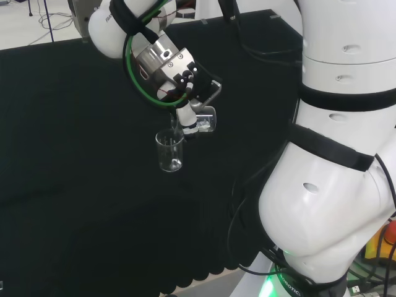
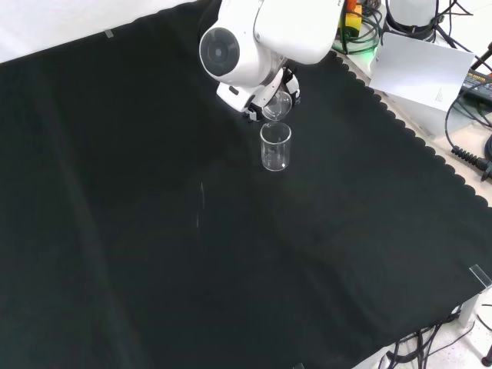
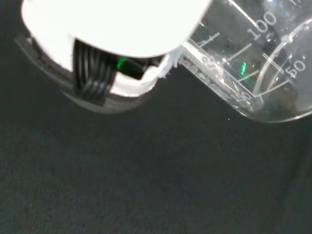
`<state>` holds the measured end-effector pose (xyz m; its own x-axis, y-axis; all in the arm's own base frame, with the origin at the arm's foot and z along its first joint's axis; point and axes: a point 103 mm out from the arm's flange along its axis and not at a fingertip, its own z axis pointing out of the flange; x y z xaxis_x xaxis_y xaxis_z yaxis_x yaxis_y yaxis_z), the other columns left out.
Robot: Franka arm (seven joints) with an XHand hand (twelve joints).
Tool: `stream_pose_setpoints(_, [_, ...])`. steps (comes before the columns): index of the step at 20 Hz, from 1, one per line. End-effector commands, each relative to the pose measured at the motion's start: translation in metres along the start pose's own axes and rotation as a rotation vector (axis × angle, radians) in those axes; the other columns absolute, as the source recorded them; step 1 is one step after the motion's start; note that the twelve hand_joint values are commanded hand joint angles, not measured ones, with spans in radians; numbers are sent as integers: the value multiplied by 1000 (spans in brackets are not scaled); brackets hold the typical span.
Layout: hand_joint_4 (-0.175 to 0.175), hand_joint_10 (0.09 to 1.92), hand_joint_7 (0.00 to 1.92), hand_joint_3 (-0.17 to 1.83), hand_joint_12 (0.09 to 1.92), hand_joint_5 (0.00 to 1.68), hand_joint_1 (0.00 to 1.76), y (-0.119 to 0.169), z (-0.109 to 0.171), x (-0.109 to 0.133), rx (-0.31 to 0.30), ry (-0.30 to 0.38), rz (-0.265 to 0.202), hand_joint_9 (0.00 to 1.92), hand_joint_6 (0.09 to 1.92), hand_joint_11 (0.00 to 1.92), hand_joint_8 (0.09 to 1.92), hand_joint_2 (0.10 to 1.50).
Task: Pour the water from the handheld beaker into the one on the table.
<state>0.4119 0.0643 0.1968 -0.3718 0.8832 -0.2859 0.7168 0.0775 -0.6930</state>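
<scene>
Clear, glossy glass beaker (image 1: 169, 151) at frame centre on matt black cloth (image 1: 74, 154); smooth, shiny white plastic arm links (image 1: 337, 154) at right.

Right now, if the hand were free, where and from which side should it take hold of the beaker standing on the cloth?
Probably round the straight side wall, about mid-height, coming in level from the side. The standing beaker is upright with its mouth open, so a hold on the wall keeps it level. The side away from the arm looks best: the hand and its tilted beaker hang close above its rim.
</scene>
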Motion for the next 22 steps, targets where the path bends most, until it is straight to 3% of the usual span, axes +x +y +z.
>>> stream_pose_setpoints(1, [-175, 223, 1471, 622, 804, 1436, 1550, 2, -1, 0, 17, -14, 13, 1610, 170, 1166, 384, 587])
stream_pose_setpoints(22, [-175, 262, 1458, 638, 824, 1397, 1551, 4, -13, 5, 93, -72, 59, 1593, 259, 1161, 415, 581])
